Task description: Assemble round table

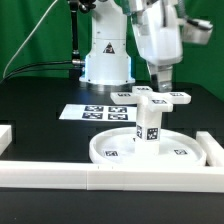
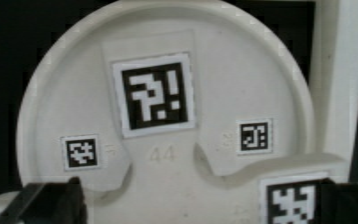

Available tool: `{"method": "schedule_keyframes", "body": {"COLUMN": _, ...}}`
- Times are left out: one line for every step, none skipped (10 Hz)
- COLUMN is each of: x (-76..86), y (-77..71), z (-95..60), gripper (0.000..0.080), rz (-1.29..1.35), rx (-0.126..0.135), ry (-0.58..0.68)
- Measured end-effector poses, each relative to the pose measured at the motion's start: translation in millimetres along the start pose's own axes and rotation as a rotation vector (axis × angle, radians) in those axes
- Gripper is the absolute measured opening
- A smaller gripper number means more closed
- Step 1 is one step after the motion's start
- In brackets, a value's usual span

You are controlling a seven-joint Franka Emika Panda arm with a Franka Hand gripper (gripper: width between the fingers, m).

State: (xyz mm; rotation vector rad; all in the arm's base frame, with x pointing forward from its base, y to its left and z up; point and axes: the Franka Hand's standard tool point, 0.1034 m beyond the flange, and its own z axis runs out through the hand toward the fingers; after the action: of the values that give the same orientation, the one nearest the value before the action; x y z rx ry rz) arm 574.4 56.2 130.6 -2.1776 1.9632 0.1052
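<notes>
Round disc (image 1: 120,150) lies on the black table (image 1: 40,125) against the border rail (image 1: 110,176), leg (image 1: 149,122) upright inside, cross foot (image 1: 152,98) atop. Tool (image 1: 161,84) touches the foot; grip open. Wrist view adds the disc's tags (image 2: 155,93).

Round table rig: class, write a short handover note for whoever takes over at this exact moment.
Gripper: above the cross-shaped foot, at or just over it; open.
Parts: the round disc lies flat on the table against the front border rail; the leg stands upright in its centre, with the foot on top of it.
Done: the three parts are stacked.
Left: whether the foot is fully tightened cannot be seen; check it. The marker board lies behind.
</notes>
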Motion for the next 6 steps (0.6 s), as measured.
{"method": "schedule_keyframes", "body": {"x": -1.8, "y": -5.7, "z": -3.4, "gripper": 0.0648, "rz": -0.079, "rx": 0.004, "ry": -0.004}}
{"method": "schedule_keyframes", "body": {"x": -1.1, "y": -7.5, "z": -1.4, "gripper": 0.0648, "rz": -0.135, "rx": 0.002, "ry": 0.002}}
{"method": "schedule_keyframes", "body": {"x": -0.5, "y": -6.8, "z": -0.7, "gripper": 0.0648, "rz": -0.224, "rx": 0.0, "ry": 0.003}}
{"method": "schedule_keyframes", "body": {"x": -0.3, "y": -6.7, "z": -0.5, "gripper": 0.0648, "rz": -0.289, "rx": -0.001, "ry": 0.004}}
{"method": "schedule_keyframes", "body": {"x": 0.1, "y": -6.5, "z": -0.3, "gripper": 0.0648, "rz": -0.347, "rx": -0.002, "ry": 0.005}}
{"method": "schedule_keyframes", "body": {"x": 0.6, "y": -6.0, "z": 0.9, "gripper": 0.0648, "rz": -0.463, "rx": -0.011, "ry": 0.013}}
